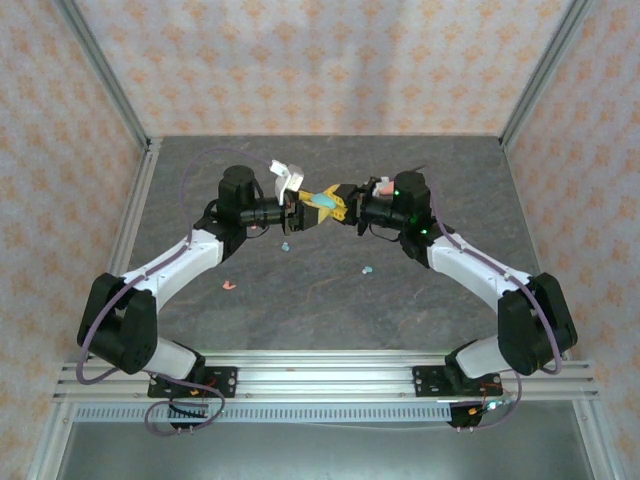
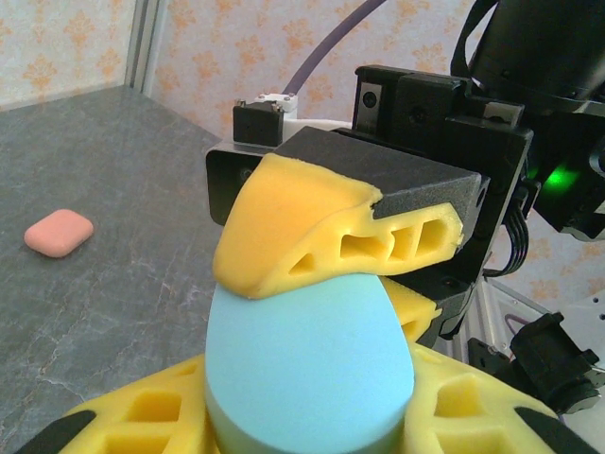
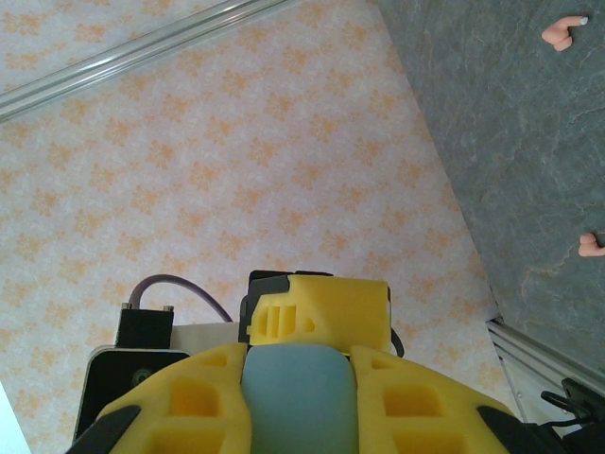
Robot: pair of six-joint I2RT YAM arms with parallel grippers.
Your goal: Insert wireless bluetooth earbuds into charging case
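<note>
Top external view: pink earbud (image 1: 230, 285) lies on table (image 1: 300, 320) at far left, well apart from both grippers. Left gripper (image 1: 303, 214) clenched on teal case (image 1: 322, 203). Teal earbud (image 1: 285, 245) on table near it, not touched. Right gripper (image 1: 345, 205) grasps same case from opposite side. Second teal earbud (image 1: 367, 270) on table near right arm, untouched. Left wrist view: right finger (image 2: 293, 227) pressed on case top.

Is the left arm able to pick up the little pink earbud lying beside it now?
Probably not yet. The left tool is closed on the blue case, which the right tool grips too. The pink earbud lies bare on the table, so the way looks free once it lets go.
</note>
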